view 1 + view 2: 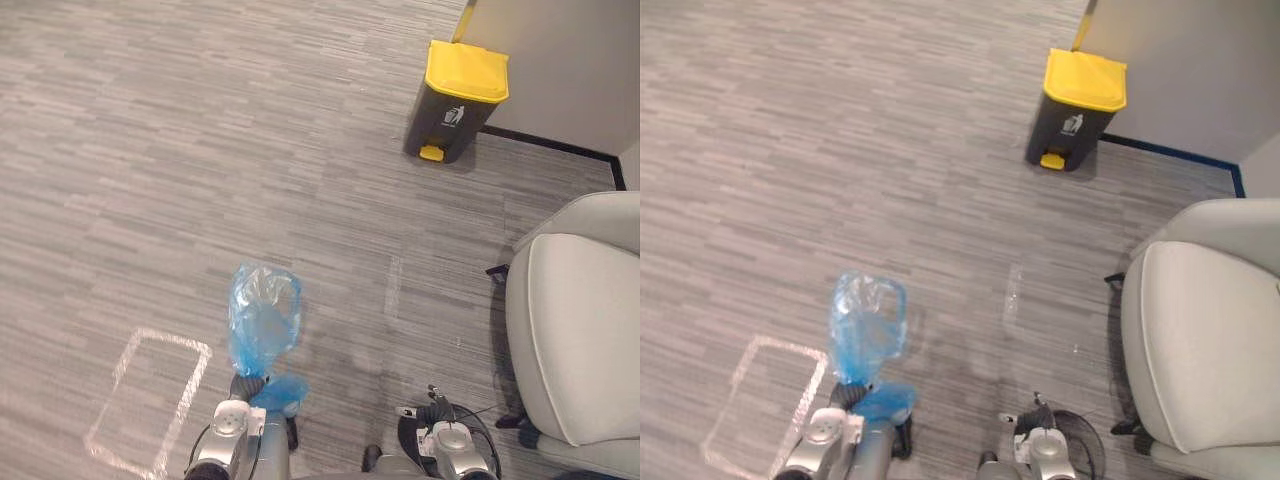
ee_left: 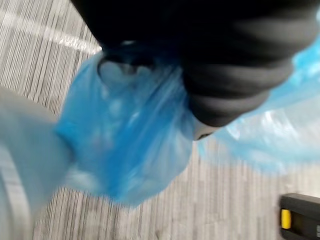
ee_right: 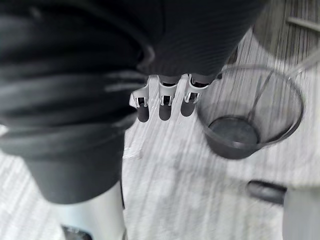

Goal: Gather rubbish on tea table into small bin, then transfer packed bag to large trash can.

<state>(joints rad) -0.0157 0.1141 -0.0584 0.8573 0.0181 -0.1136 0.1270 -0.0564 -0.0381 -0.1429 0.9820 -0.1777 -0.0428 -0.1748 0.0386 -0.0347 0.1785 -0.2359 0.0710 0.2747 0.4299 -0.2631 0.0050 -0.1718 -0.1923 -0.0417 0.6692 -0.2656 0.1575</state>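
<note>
A translucent blue rubbish bag (image 1: pixel 264 318) hangs off the floor, its neck bunched at my left hand (image 1: pixel 246 386), which is shut on it. In the left wrist view the blue bag (image 2: pixel 125 140) bulges past the hand's dark cover (image 2: pixel 235 75). The large trash can (image 1: pixel 458 100), dark grey with a yellow lid and a yellow pedal, stands by the wall far ahead to the right. My right hand (image 3: pixel 160 107) hangs low on the right with relaxed fingers and holds nothing. The small dark mesh bin (image 3: pixel 250 120) sits on the floor just beside it.
A pale grey armchair (image 1: pixel 580 330) fills the right side, close to my right arm. A white tape rectangle (image 1: pixel 150 400) marks the carpet at lower left. A wall (image 1: pixel 560 50) runs behind the large trash can (image 1: pixel 1075 95). Open grey carpet lies between me and the can.
</note>
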